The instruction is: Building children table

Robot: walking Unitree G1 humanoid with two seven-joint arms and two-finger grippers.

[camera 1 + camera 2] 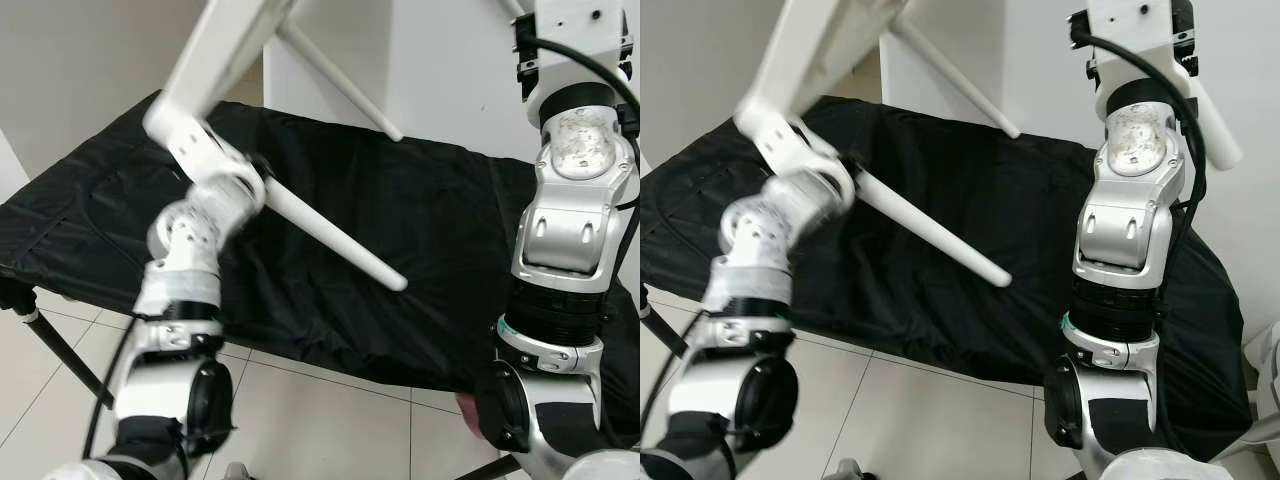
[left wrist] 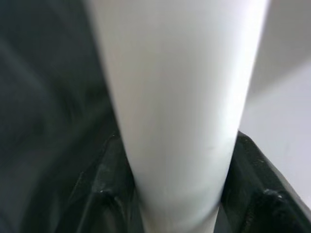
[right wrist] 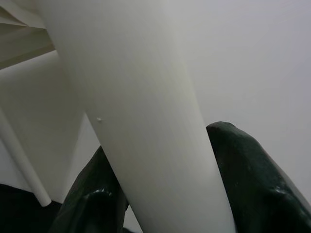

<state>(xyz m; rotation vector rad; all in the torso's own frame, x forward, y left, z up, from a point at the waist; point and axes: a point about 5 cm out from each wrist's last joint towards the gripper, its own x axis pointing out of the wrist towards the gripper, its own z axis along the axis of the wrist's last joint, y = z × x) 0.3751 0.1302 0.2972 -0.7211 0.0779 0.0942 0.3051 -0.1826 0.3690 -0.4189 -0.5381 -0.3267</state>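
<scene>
A white children's table [image 1: 225,40] is held tilted above a black padded surface, its legs pointing toward me and to the right. My left gripper [image 1: 258,182] is shut on one white leg [image 1: 330,235]; in the left wrist view that leg [image 2: 175,107] runs between the black fingers [image 2: 104,189]. A second leg [image 1: 340,85] slants behind it. My right arm [image 1: 1130,200] reaches up at the right. In the right wrist view my right gripper [image 3: 165,184] is shut on another white leg [image 3: 136,97], whose end [image 1: 1218,130] sticks out behind the arm.
The black padded cot [image 1: 440,220] spans the scene, with a dark frame leg [image 1: 60,355] at the near left. White floor tiles [image 1: 330,420] lie in front of it. A white wall or cabinet [image 1: 450,60] stands behind.
</scene>
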